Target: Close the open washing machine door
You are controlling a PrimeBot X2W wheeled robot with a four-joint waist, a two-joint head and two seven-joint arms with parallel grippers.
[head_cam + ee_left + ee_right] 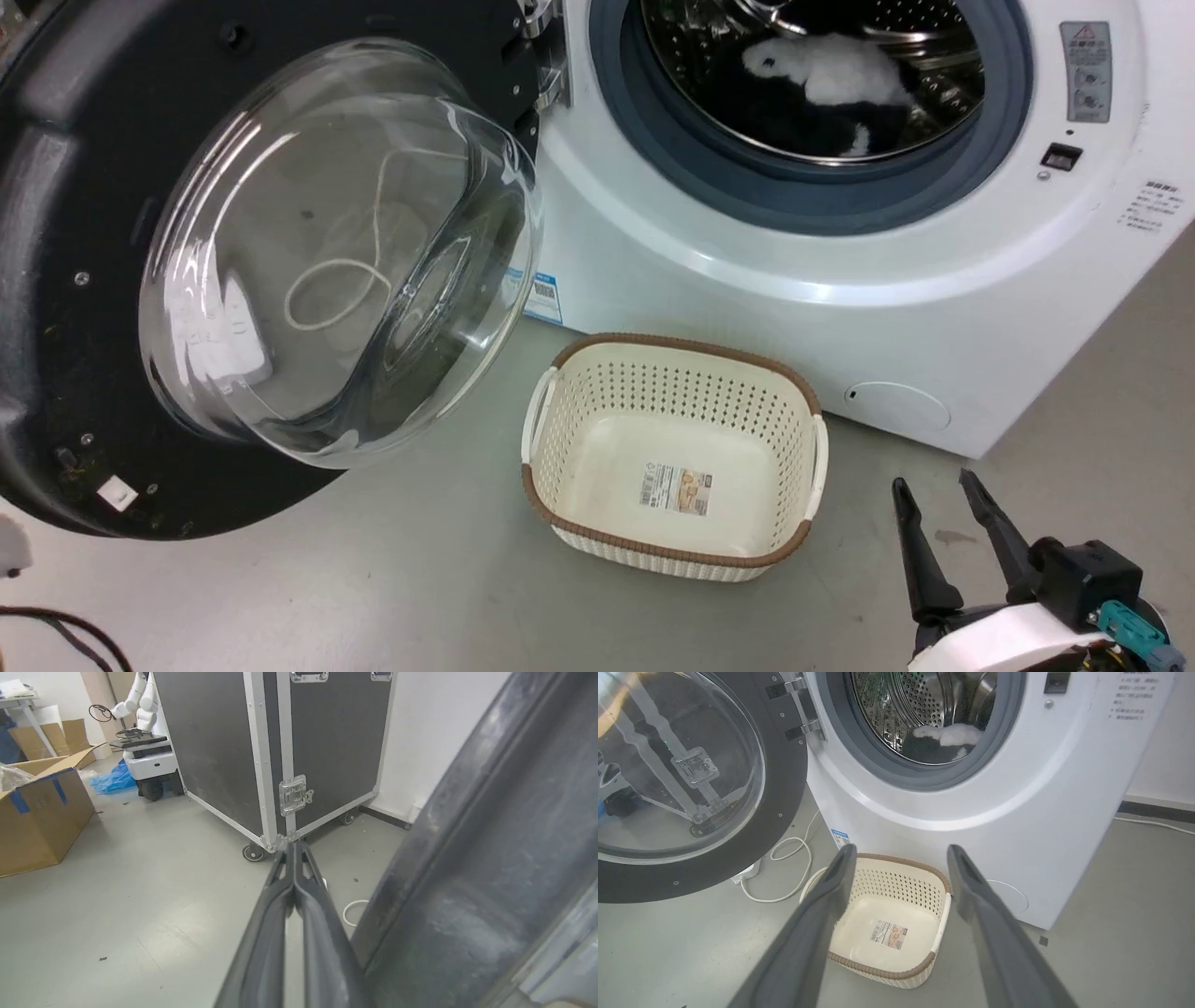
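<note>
The washing machine door (84,308) hangs wide open at the left of the head view, its black inner face and bulging clear glass bowl (345,252) turned toward me. It also fills the upper left of the right wrist view, door (784,779). The white machine (709,271) shows its steel drum with black-and-white laundry (831,84) inside. My left gripper (293,847) is shut with nothing in it, just beside the door's dark outer surface (490,858). At the lower right of the head view my right gripper (934,490) stands open and holds nothing, right gripper (899,851).
An empty cream basket (551,411) with a brown rim sits on the floor before the machine. A white cable (784,877) lies under the door. Behind the door stand a black wheeled flight case (280,751), cardboard boxes (42,812) and another white robot (145,751).
</note>
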